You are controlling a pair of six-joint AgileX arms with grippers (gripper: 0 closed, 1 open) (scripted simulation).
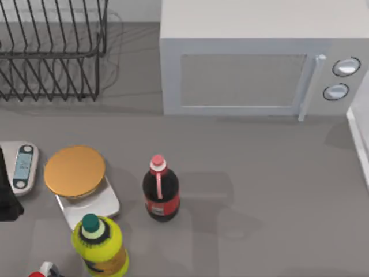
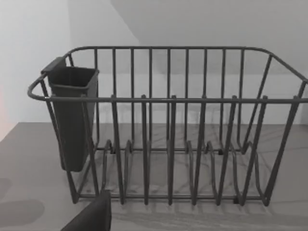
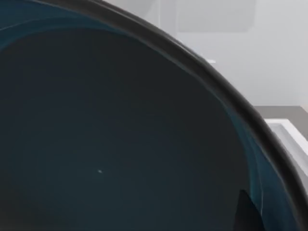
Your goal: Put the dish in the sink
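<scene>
- Right gripper: its wrist view sits hard against the round, shallow dark-blue dish (image 3: 120,144) with a thin dark rim; whether the gripper clasps the dish or is open cannot be told.
- Past the dish's rim, a white raised edge (image 3: 288,132) lies on the grey tabletop (image 1: 259,173).
- Left arm (image 1: 7,196): a dark part at the tabletop's left edge; gripper state cannot be told. Its wrist view faces the dark wire dish rack (image 2: 168,125) with a dark cutlery cup (image 2: 72,115).
- On the tabletop: white microwave (image 1: 253,63), red-capped cola bottle (image 1: 159,187), flat orange-gold disc (image 1: 75,170) on a scale, yellow bottle (image 1: 99,245).
</scene>
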